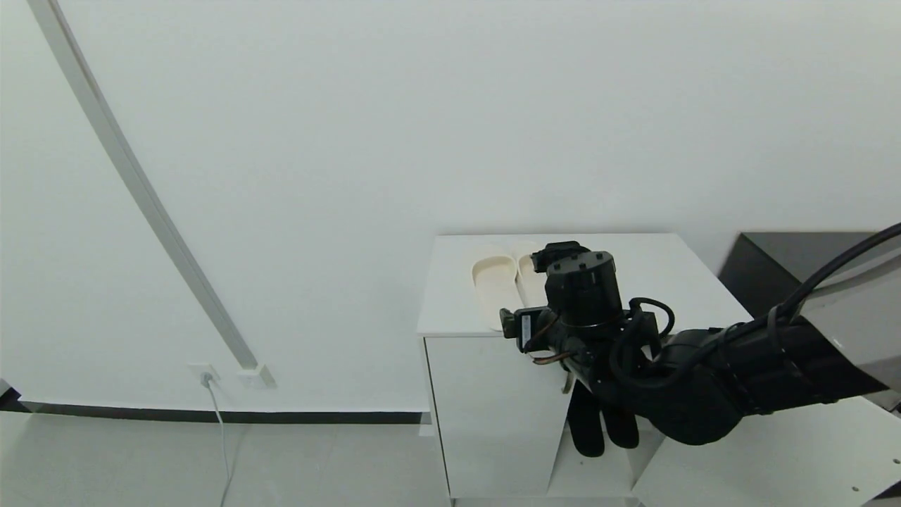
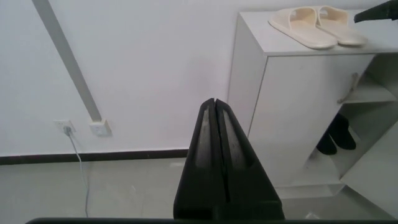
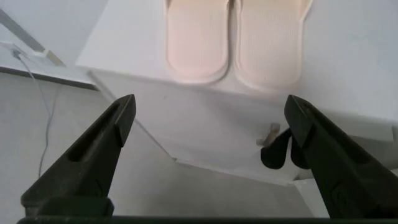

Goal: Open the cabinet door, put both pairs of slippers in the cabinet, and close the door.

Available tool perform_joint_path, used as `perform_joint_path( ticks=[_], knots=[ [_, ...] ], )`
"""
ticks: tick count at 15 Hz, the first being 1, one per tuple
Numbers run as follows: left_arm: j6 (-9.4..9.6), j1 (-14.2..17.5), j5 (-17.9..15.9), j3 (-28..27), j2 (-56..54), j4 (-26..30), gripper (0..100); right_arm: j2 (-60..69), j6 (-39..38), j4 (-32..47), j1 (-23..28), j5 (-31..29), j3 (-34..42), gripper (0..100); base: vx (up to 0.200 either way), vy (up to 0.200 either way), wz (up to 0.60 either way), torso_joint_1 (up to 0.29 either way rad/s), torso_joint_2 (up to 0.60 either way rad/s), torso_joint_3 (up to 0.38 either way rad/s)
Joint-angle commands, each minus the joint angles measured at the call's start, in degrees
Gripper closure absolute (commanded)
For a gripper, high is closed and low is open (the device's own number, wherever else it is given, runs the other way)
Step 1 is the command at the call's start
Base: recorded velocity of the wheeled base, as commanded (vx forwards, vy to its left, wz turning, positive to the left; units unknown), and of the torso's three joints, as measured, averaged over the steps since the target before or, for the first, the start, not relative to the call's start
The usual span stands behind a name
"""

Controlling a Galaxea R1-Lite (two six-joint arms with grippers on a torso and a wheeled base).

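A pair of cream slippers (image 1: 496, 282) lies side by side on top of the white cabinet (image 1: 493, 415). My right gripper (image 1: 557, 251) hovers just above them, open, its fingers (image 3: 118, 124) spread narrower than the pair of cream slippers (image 3: 239, 37) with nothing held. The cabinet's right door (image 1: 767, 451) is swung open, and a pair of black slippers (image 1: 602, 429) stands on a shelf inside. My left gripper (image 2: 215, 112) is shut and empty, well off to the left of the cabinet (image 2: 298, 118); past it I see the cream slippers (image 2: 317, 25) and the black slippers (image 2: 336, 140).
The cabinet's left door panel is shut, with a small handle (image 2: 350, 87) at its inner edge. A wall socket and cable (image 1: 211, 384) sit low on the wall to the left, under a slanted grey duct (image 1: 141, 190). A dark unit (image 1: 788, 260) stands to the cabinet's right.
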State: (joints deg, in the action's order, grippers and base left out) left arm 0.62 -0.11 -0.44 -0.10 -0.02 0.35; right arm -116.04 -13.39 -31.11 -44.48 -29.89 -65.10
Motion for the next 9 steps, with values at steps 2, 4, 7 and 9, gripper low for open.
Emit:
perform_joint_path(
  ticks=[2, 4, 7, 9],
  knots=[
    [-0.01, 0.02, 0.00, 0.01, 0.02, 0.00, 100, -0.85, -0.06, 0.00, -0.25, 0.01, 0.23, 0, 0.200, 0.000, 0.00, 0.005, 0.00, 0.002],
    [-0.01, 0.02, 0.00, 0.01, 0.02, 0.00, 100, -1.91, -0.41, -0.27, -0.25, -0.08, 0.67, 0, 0.100, 0.000, 0.00, -0.004, 0.00, 0.001],
    [-0.01, 0.02, 0.00, 0.01, 0.02, 0.00, 100, -5.42, 0.73, -5.10, 0.27, 0.01, 1.11, 0, 0.000, 0.000, 0.00, 0.000, 0.00, 0.000],
    [-0.01, 0.02, 0.00, 0.01, 0.02, 0.00, 100, -7.44, 1.70, -6.77, 1.07, 0.27, 0.23, 0, 0.000, 0.000, 0.00, 0.000, 0.00, 0.000]
  ],
)
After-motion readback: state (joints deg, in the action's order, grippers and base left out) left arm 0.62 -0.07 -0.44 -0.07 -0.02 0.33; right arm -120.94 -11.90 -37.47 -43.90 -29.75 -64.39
